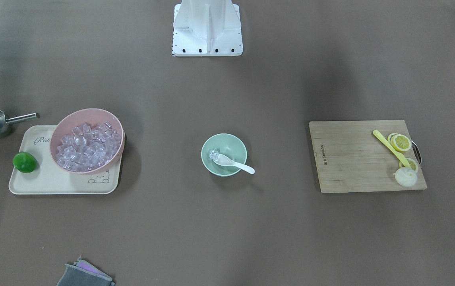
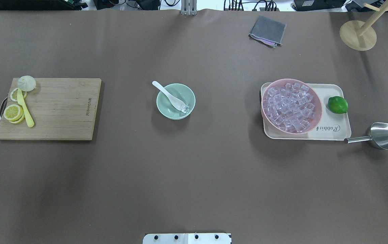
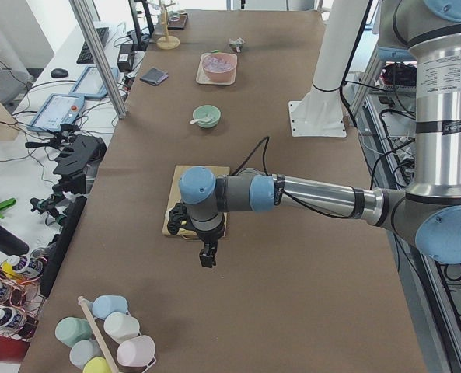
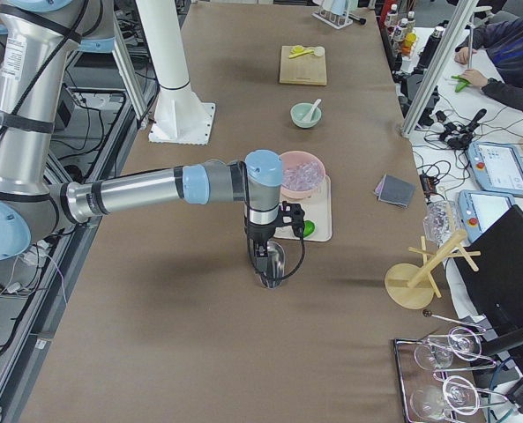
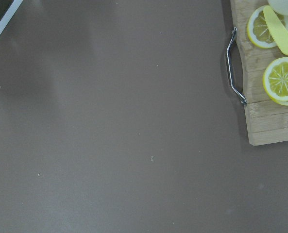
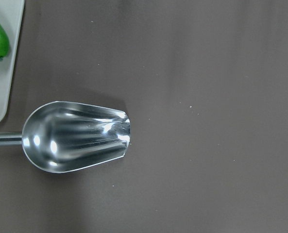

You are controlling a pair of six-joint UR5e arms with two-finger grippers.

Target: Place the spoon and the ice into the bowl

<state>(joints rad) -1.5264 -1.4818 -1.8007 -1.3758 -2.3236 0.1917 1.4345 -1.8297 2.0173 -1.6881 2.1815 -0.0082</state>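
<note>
The mint-green bowl [image 1: 231, 145] [image 2: 168, 105] stands in the middle of the table. The white spoon [image 1: 235, 163] [image 2: 168, 95] lies in it, scoop inside and handle over the rim. One clear ice cube [image 1: 213, 154] [image 2: 184, 108] sits at the spoon's scoop inside the bowl. My left gripper [image 3: 207, 256] hangs over the table by the cutting board's handle end, far from the bowl; I cannot tell if it is open. My right gripper [image 4: 266, 263] hangs over the steel scoop beyond the tray; I cannot tell its state either.
A pink bowl [image 2: 291, 105] full of ice cubes and a lime [image 2: 338, 104] sit on a cream tray [image 2: 336, 130]. A steel scoop [image 2: 383, 135] [image 6: 76, 136] lies beside it. A cutting board [image 2: 58, 108] holds lemon slices and a yellow utensil [image 2: 25, 110]. A grey cloth [image 2: 267, 31] lies at the far edge.
</note>
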